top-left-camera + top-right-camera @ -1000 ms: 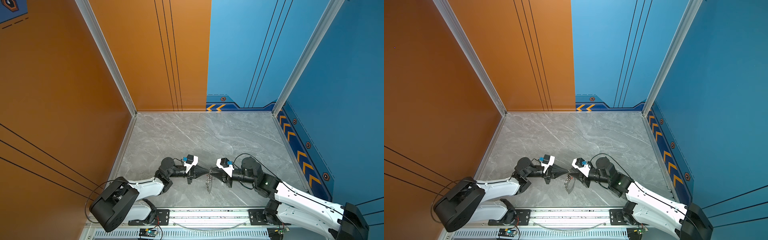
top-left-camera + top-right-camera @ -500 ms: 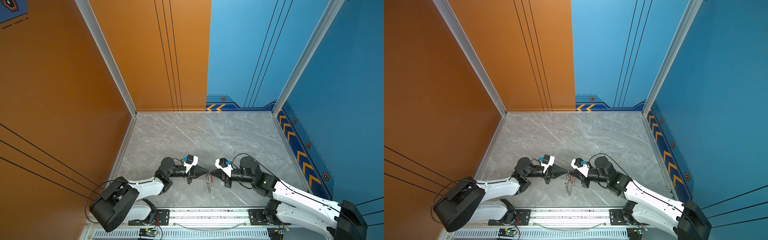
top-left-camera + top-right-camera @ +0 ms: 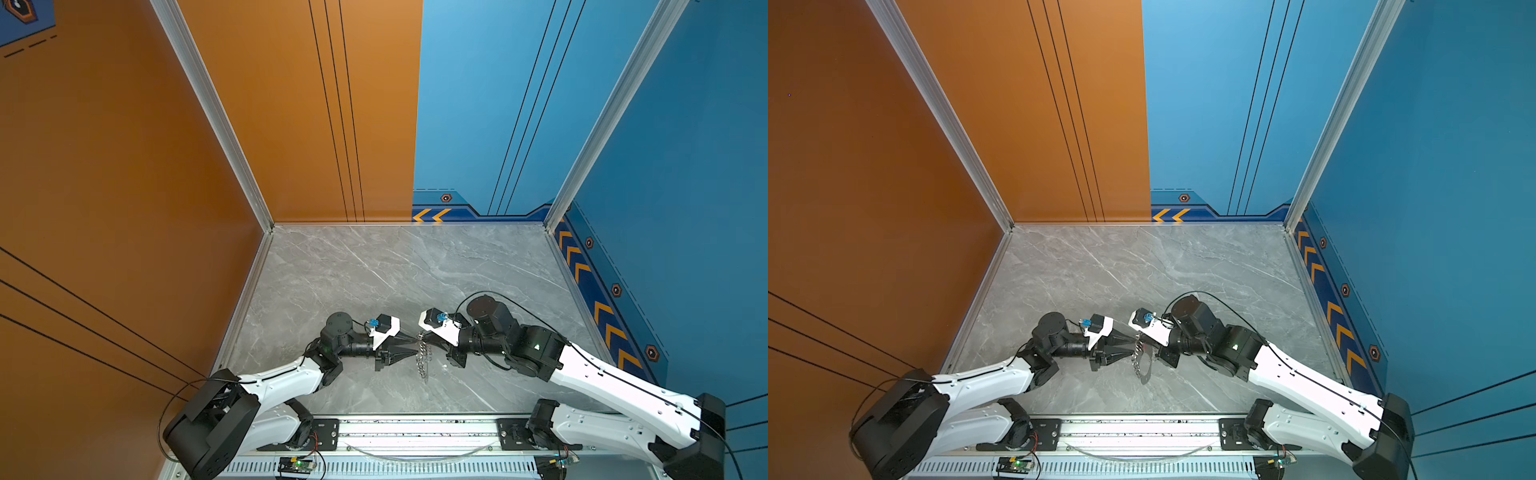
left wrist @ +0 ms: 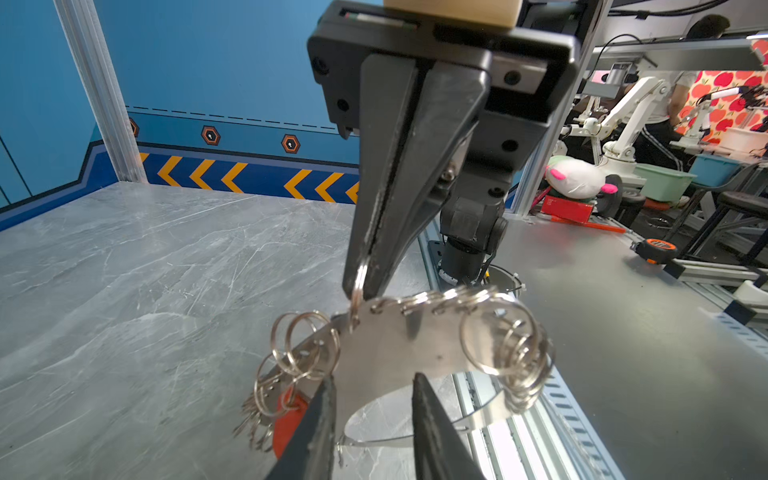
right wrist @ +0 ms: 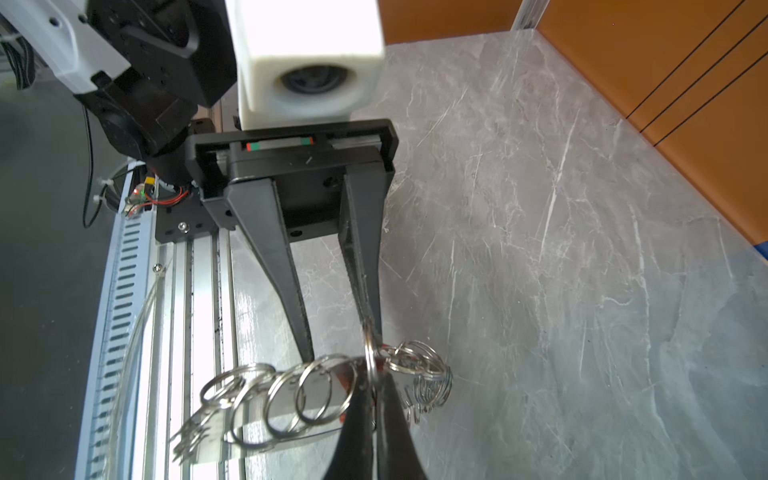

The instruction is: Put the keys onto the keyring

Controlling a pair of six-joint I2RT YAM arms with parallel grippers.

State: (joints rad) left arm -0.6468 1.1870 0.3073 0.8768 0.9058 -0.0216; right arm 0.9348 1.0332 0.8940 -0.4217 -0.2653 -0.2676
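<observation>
So right off the tips of the left gripper, whose fingers are spread, the keyring hangs with its band across the gap. The keys and their orange tag sit just outside one finger, though I can't tell if they're threaded on. Just beyond, the right gripper faces it tip to tip, pressed together on one split ring, and the hoop dangles below that pinch.

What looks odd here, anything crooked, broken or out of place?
Nothing is broken or spilled. The one odd sight is that the whole keyring dangles lopsided from a single split ring pinched by the right gripper, jaws shut. The left gripper has its jaws open astride the band.
</observation>
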